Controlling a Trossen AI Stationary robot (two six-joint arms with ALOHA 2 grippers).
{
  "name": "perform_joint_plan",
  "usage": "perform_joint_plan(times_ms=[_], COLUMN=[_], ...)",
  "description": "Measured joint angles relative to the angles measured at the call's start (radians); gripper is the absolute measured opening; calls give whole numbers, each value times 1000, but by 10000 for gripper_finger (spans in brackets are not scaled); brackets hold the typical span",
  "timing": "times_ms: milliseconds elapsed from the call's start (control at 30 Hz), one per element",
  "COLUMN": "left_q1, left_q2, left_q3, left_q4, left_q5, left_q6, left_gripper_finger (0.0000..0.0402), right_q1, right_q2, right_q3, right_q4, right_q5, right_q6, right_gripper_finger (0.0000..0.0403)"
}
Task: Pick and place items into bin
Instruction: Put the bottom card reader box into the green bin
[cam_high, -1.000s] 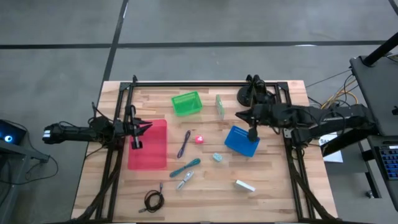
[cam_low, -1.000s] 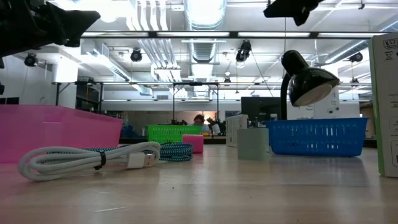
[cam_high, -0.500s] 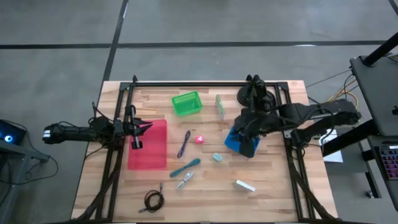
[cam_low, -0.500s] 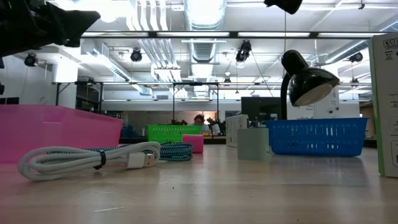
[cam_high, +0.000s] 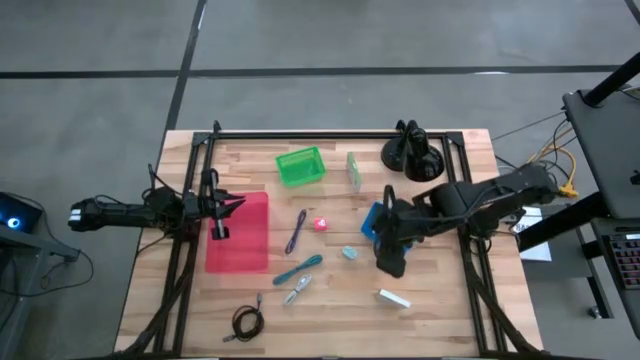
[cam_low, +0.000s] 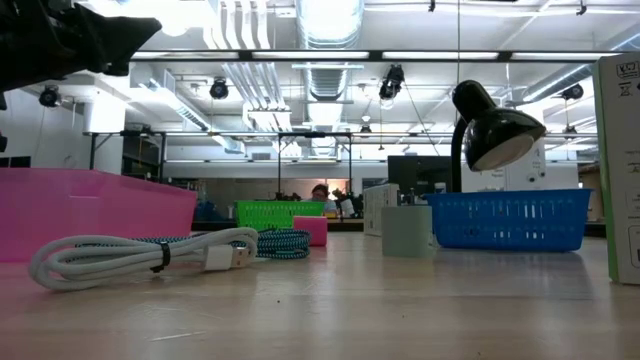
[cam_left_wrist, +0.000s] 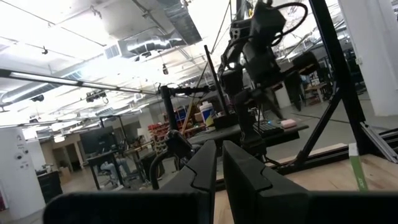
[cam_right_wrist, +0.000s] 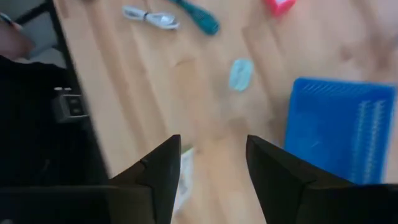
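The items lie scattered over the middle of the wooden table: a purple bundled cable, a small pink-red piece, a pale blue bit, a teal bundled cable, a white bundled cable, a white bar toward the near right, and a black coiled cable near the front left. A pale green block stands beside the green basket at the back. None of them is held.

The right gripper hangs above the bare wood just beside the blue basket, between the pale blue bit and the white bar. Its wrist view shows the two dark fingers standing apart with nothing between them, and past them the pale blue bit, the teal cable and the blue basket. The arm reaches in from the right edge, elbow bent, wrist pointed down.

The step in hand looks like an approach to a next pick, most likely the white bar or the pale blue bit. The next move calls for centring the fingers over one piece, dropping to the table and closing.

The left gripper waits over the pink bin, its fingers pressed together and empty.
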Motion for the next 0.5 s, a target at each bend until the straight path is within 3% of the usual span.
perform_joint_plan(times_ms=[200,500], left_q1=[0,0], left_q2=[0,2], left_q3=[0,0], left_q4=[0,0], left_q5=[0,0], left_q6=[0,-2], left_gripper_finger=[12,12], right_q1=[67,214], right_q2=[6,45], right_q3=[1,1], right_q4=[-22,-19], right_q5=[-38,-10], right_q6=[217,358], right_gripper_finger=[161,157])
